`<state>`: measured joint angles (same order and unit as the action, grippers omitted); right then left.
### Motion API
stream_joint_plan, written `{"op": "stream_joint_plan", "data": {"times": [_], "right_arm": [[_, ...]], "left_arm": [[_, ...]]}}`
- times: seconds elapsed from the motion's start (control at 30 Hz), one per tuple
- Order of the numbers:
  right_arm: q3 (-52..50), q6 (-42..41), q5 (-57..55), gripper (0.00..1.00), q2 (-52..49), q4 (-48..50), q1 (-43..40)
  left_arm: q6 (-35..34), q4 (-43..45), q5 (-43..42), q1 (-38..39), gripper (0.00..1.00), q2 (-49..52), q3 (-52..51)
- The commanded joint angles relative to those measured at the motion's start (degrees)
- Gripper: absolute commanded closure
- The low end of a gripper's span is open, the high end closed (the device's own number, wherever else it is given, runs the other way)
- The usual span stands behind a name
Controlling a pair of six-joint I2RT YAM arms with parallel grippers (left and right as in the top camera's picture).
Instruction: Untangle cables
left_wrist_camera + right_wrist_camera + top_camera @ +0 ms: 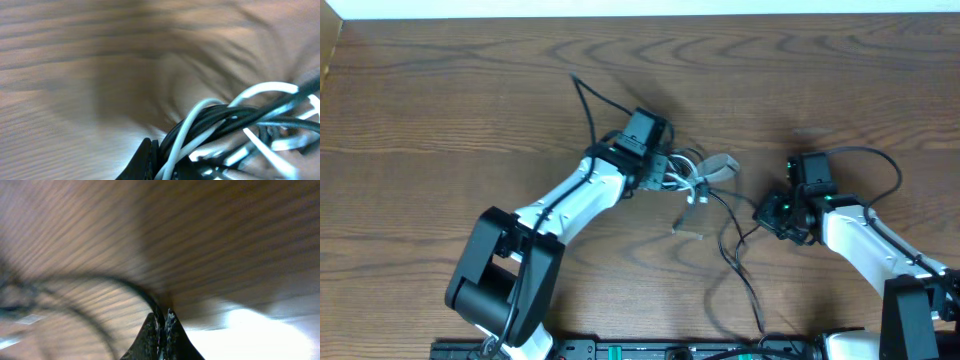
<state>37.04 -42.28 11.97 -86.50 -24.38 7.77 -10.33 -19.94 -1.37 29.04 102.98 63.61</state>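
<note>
Slack is trailing nearest me, where the long thin black cable (748,290) is running off toward the front edge of the brown wood-grain table (440,90). Just beyond it, the right gripper (162,325) is pinching that black strand, its fingers pressed shut on it. Further in, the left gripper (672,172) is clamping the knot itself, loops of black wound through the shorter thin white cable (200,115). Whether the knot is lifted or resting I cannot tell. Farthest off, the table seems to be lying bare. To do this well, I judge, the arms should be drawing apart slowly and low — watching that the loops are loosening, not cinching — and easing off if they tighten.
</note>
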Motion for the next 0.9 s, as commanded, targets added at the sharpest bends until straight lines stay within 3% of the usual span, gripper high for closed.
{"op": "stream_joint_plan", "data": {"times": [0.0, 0.17, 0.3, 0.33, 0.4, 0.47, 0.63, 0.7, 0.87], "right_arm": [[-0.72, 0.13, -8.17, 0.99, -0.09, -0.83, -1.79], [-0.72, 2.64, -4.68, 0.99, -0.09, 0.52, -1.95], [-0.59, 12.96, 4.94, 0.99, -0.07, 3.78, -1.97], [-0.28, 16.63, 7.91, 0.96, -0.02, 3.85, -2.05], [0.98, 21.33, 12.81, 0.76, 0.22, 2.82, -2.56], [2.95, 21.84, 15.93, 0.71, 0.87, 0.11, -3.28], [6.62, 27.85, 29.9, 0.67, 2.86, -2.32, -3.39], [7.52, 30.21, 37.09, 0.61, 3.74, -2.1, -3.39], [7.91, 27.02, 40.46, 0.57, 4.07, 0.15, -3.23]], "left_arm": [[-6.49, -0.87, 9.35, -3.43, 0.92, 0.37, 0.37], [-5.62, 0.13, -2.8, -5.27, 0.9, 0.37, 0.37], [3.69, 1.66, -18.69, -5.51, 0.9, 0.37, 0.37], [6.27, 1.75, -22.77, -5.51, 0.9, 0.37, 0.37], [10.99, 1.77, -30.69, -5.51, 0.9, 0.37, 0.37], [13.86, 1.7, -36.06, -5.51, 0.9, 0.37, 0.37], [14.6, 1.66, -38.56, -5.51, 0.92, 0.37, 0.37], [14.6, 1.62, -38.56, -5.51, 0.92, 0.37, 0.37], [14.64, 1.64, -39.58, -5.51, 0.92, 0.37, 0.37]]}}
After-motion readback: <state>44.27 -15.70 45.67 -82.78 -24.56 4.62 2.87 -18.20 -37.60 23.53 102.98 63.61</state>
